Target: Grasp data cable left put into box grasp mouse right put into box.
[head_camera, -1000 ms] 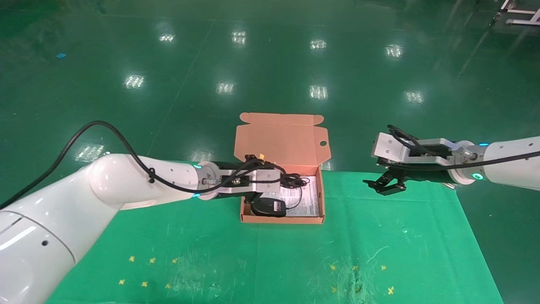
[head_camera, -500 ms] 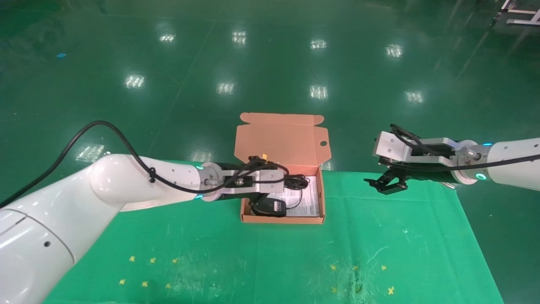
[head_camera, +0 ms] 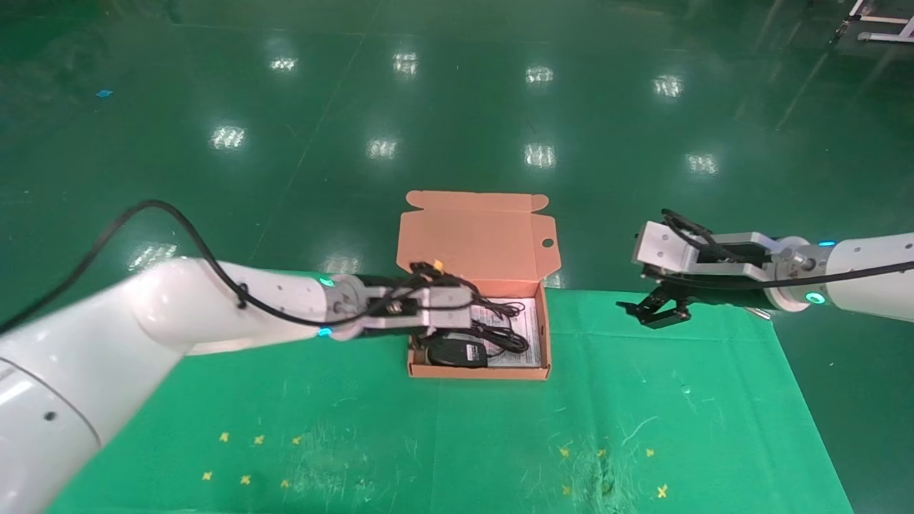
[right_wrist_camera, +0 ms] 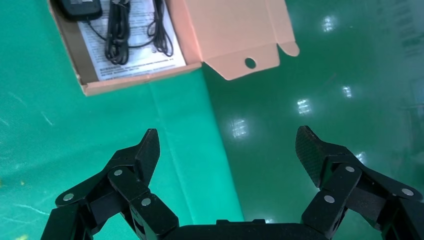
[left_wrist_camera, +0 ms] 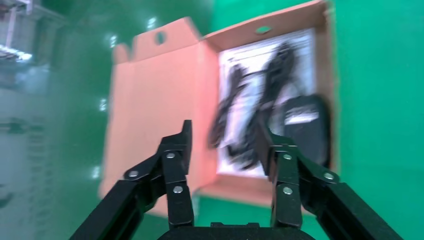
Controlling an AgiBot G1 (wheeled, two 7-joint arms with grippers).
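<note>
The salmon-orange box (head_camera: 478,371) lies open at the table's far middle, its holed lid (head_camera: 477,239) folded back. Inside, on the white printed sheet (head_camera: 527,323), lie the black mouse (head_camera: 457,352), the data cable bundle (head_camera: 508,340) and the mouse's thin cord (head_camera: 501,309). My left gripper (head_camera: 437,337) hovers over the box's left side, open and empty. In the left wrist view the open gripper (left_wrist_camera: 225,137) is above the cable (left_wrist_camera: 272,90) and mouse (left_wrist_camera: 302,127). My right gripper (head_camera: 653,313) is open and empty, right of the box. The right wrist view shows it (right_wrist_camera: 227,142) over the table's far edge.
The green mat (head_camera: 643,414) has small yellow marks near its front. Its far edge runs just behind the box, with shiny green floor (head_camera: 457,107) beyond. The right wrist view shows the box (right_wrist_camera: 135,82) with mouse (right_wrist_camera: 79,7) and cable (right_wrist_camera: 117,35) inside.
The data cable bundle has dropped from my left gripper into the box beside the mouse. My left arm has risen a little. My right arm has barely moved.
</note>
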